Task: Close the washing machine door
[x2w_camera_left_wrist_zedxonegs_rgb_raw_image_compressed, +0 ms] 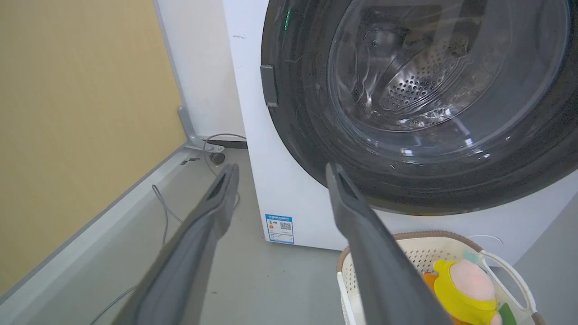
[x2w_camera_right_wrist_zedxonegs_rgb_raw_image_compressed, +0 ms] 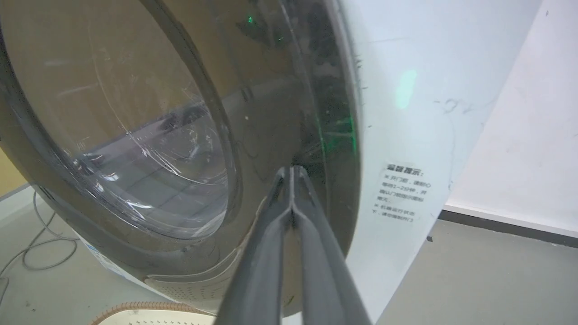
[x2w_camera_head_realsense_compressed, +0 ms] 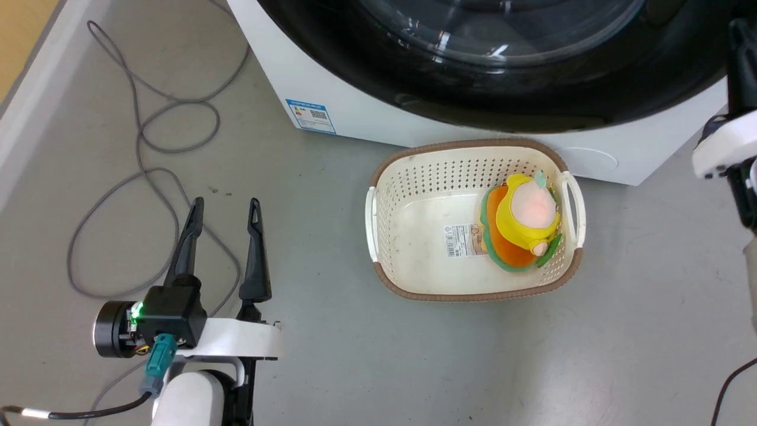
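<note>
Looking down from the head view, you are seeing the left jaws standing apart over the grey floor [x2w_camera_head_realsense_compressed: 355,367], their dark fingers [x2w_camera_head_realsense_compressed: 255,254] pointing toward the washing machine [x2w_camera_head_realsense_compressed: 355,112]. The washing machine door [x2w_camera_head_realsense_compressed: 473,89] is lying ahead of those jaws and off to their right, its glossy black ring sitting against the white front. A blue label [x2w_camera_head_realsense_compressed: 310,115] is showing low on the front, almost straight ahead of them. A cream laundry basket [x2w_camera_head_realsense_compressed: 372,231] is sitting to the right of the jaws, holding a yellow and orange plush toy [x2w_camera_head_realsense_compressed: 523,228]. A grey cable [x2w_camera_head_realsense_compressed: 139,136] is looping on the floor to their left and ahead. The right arm [x2w_camera_head_realsense_compressed: 724,148] is showing at the far edge, beside the door.

In the left wrist view, the left jaws are gaping wide with nothing between them. The door is rising beyond and to the right of them, with the steel drum showing through its glass.

In the right wrist view, the right jaws are pressing together on nothing, their fingers [x2w_camera_right_wrist_zedxonegs_rgb_raw_image_compressed: 262,262] ending at the door's black rim. A printed sticker [x2w_camera_right_wrist_zedxonegs_rgb_raw_image_compressed: 402,194] is sitting just right of the tips. You cannot tell whether the door is latched.
</note>
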Robot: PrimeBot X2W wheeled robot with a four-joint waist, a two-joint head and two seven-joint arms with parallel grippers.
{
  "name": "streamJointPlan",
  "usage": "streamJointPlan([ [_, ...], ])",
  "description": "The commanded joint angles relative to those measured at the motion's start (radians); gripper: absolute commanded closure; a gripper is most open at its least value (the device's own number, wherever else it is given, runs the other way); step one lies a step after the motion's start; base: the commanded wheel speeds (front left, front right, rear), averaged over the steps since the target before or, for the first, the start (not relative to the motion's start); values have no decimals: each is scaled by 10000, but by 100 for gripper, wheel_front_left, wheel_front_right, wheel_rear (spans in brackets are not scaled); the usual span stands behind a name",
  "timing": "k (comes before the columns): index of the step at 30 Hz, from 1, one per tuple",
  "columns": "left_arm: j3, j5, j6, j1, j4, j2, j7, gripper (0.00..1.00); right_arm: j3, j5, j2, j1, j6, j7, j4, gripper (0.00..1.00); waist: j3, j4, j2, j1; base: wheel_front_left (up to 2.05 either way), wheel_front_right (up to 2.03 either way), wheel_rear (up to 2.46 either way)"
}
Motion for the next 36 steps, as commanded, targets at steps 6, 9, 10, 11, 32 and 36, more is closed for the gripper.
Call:
streamJointPlan([
  [6,-62,-122,148,-202,8,-17,-43,0,-323,-367,-29,-740,-11,-34,838,100,67,35,0,-1,0,0,0],
  [9,-60,-117,182,-219,3,-17,-43,0,-506,-468,55,-872,-11,-34,1042,100,75,12,0,-1,0,0,0],
  [10,-61,-102,188,-216,9,-17,-43,0,-548,-515,90,-882,-11,-34,1090,100,66,4,0,-1,0,0,0],
  [11,-57,-84,196,-211,23,-17,-43,0,-565,-577,122,-872,-11,-34,1096,100,40,-9,0,-1,0,0,0],
  [32,593,358,85,1177,609,37,-44,0,-483,-278,1703,4429,-11,-34,-5720,100,-2616,-1245,0,-1,0,0,0],
  [36,629,399,92,1490,660,38,-44,0,-325,-215,2007,5556,-11,-34,-6001,100,-2948,-1501,0,-1,0,0,0],
])
